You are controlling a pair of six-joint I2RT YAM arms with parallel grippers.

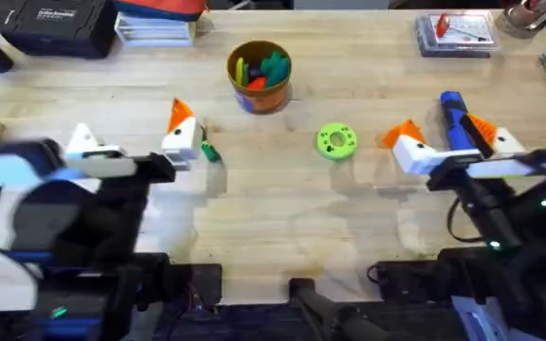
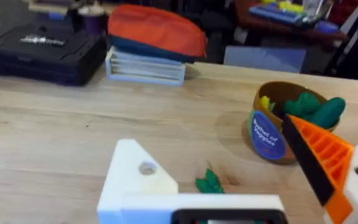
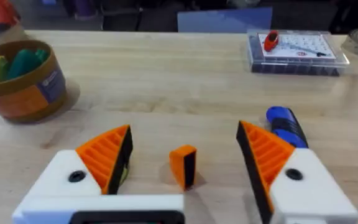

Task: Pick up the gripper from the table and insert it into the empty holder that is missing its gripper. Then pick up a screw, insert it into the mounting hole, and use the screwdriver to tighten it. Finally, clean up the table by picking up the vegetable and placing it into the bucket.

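Note:
My left gripper is open above the table's left side. One jaw block carries an orange ribbed pad. The other is the bare white holder, with a mounting hole on top. The tiny green vegetable lies on the wood next to the padded block. Beyond it stands the ochre bucket, with toy vegetables inside. My right gripper is open, both orange pads on. A small loose orange gripper piece sits on the table between its fingers. The blue screwdriver lies by its outer finger.
A round lime-green ring disc lies mid-table between the arms. A clear parts box with a red item sits at the back right. A black case and a stack under an orange-red cover stand at the back left.

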